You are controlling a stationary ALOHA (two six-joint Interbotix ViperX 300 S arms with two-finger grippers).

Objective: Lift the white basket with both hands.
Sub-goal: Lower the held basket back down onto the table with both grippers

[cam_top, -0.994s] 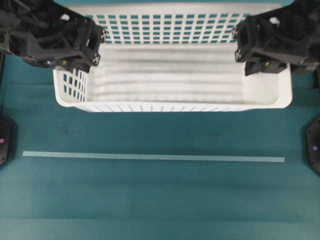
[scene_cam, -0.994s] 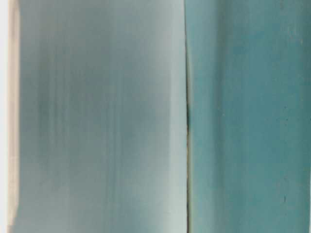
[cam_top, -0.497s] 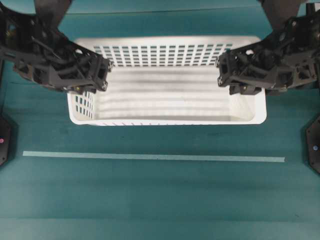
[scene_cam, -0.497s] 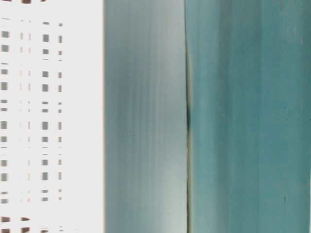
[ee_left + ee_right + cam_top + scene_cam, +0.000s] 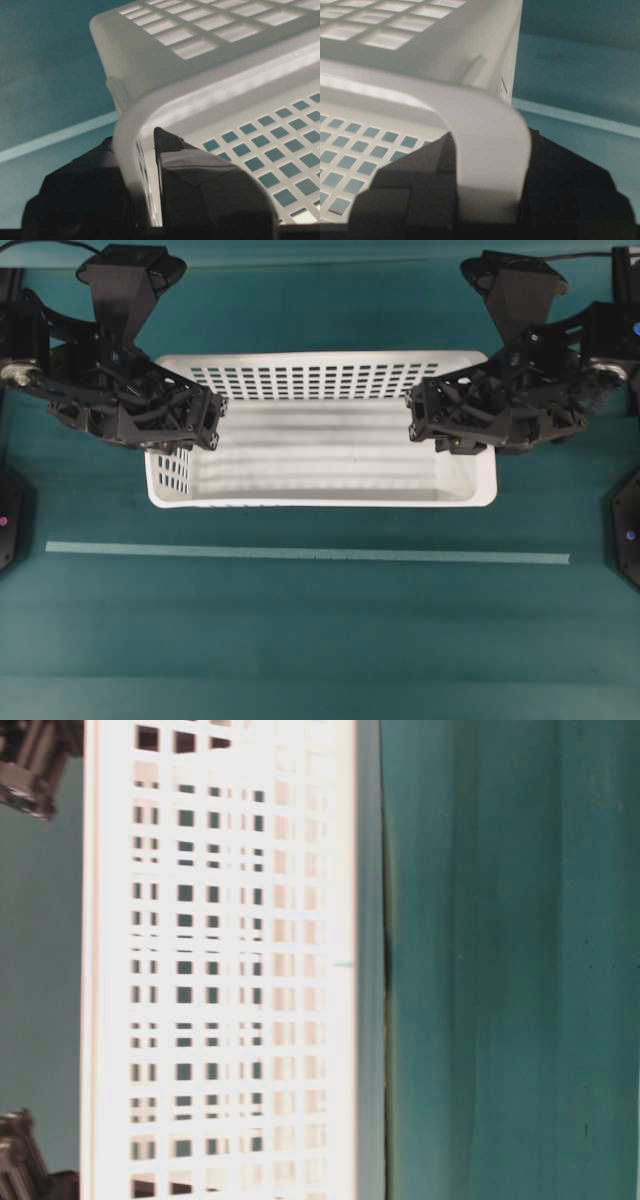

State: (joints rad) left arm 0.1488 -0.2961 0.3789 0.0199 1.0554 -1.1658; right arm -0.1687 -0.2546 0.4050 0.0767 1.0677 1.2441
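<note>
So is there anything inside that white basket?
No, the white basket shows only its bare floor in the overhead view.

Even, bright lighting; glare is seen on white plastic.

The white basket (image 5: 220, 960) is overexposed in the table-level view; its rim is blurred close to both wrist cameras.

The white basket (image 5: 320, 455) is a long rectangular plastic one with slotted walls, a solid floor and a rolled rim, lying level and open side up. The left gripper (image 5: 185, 420) clamps the rim of one short end, the right gripper (image 5: 440, 420) the rim of the other
</note>
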